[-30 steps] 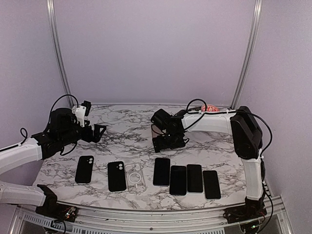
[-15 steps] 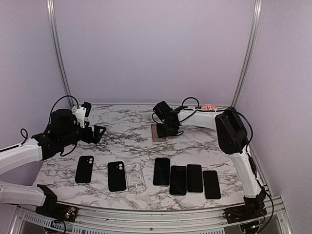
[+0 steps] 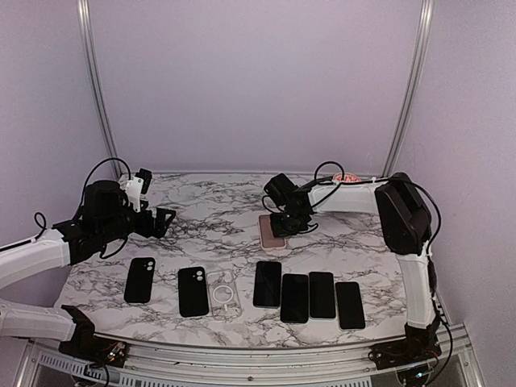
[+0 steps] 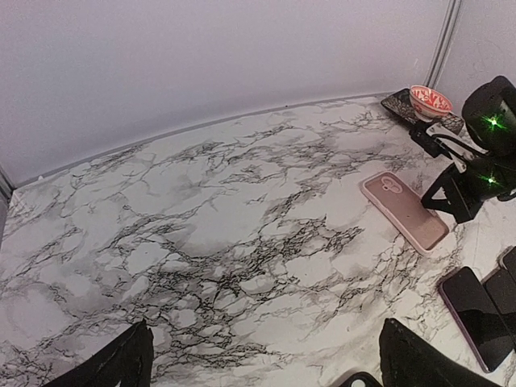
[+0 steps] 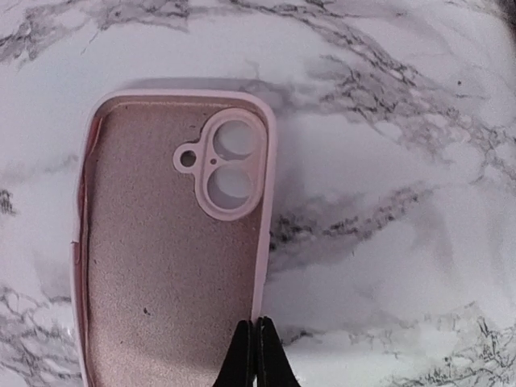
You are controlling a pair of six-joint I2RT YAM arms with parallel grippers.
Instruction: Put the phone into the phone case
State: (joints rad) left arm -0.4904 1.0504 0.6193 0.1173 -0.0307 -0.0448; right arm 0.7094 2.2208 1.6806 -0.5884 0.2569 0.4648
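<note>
The right pincer [image 5: 256,355], tips together on a side wall of the pink soft phone case [image 5: 173,266], has slid it over the marble table [image 3: 210,230] toward the black slab phones [image 3: 295,298] just nearward of it. The case lies cavity up and looks ready for loading. The left pincer [image 4: 266,359] gapes, well away.

Pink case [image 3: 272,230] flat, cavity up; dark phones [image 3: 295,297] rowed nearer front.

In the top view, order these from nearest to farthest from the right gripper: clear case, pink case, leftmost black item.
1. pink case, at the right gripper.
2. clear case, front centre-left.
3. leftmost black item, front left.
</note>
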